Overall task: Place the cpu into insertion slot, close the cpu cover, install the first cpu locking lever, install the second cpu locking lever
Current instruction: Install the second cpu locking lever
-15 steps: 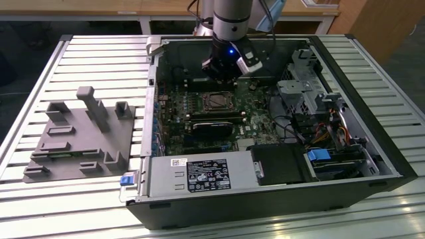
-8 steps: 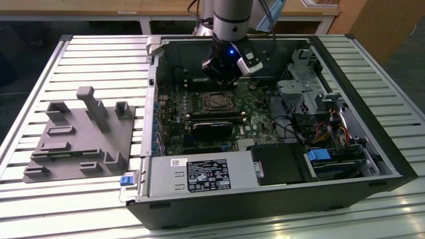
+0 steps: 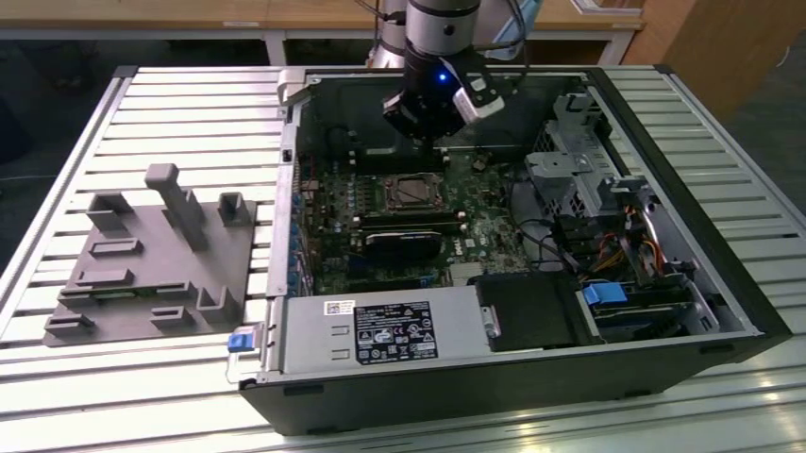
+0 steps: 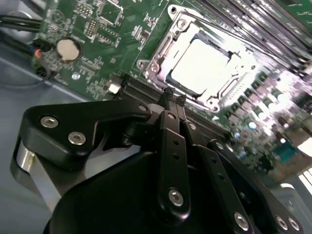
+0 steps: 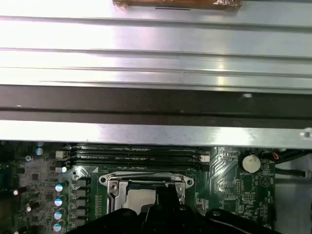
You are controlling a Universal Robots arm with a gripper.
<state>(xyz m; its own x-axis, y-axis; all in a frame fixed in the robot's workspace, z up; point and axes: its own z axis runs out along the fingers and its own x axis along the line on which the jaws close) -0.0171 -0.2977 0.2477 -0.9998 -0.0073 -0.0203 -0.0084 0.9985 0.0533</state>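
My hand (image 4: 171,96) hovers clenched and empty beside the chip (image 4: 201,67) in its socket (image 4: 161,58). The thin metal cover (image 5: 146,181) looks stiff, springy, best pushed at its edge.

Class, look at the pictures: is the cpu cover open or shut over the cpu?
Shut. In the second wrist view the cpu cover lies flat around the cpu, whose pale top shows through its window.

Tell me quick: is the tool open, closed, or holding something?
Tool: closed, fingertips together, holding nothing visible, just short of the silvery metal cpu cover lying over the pale square cpu.
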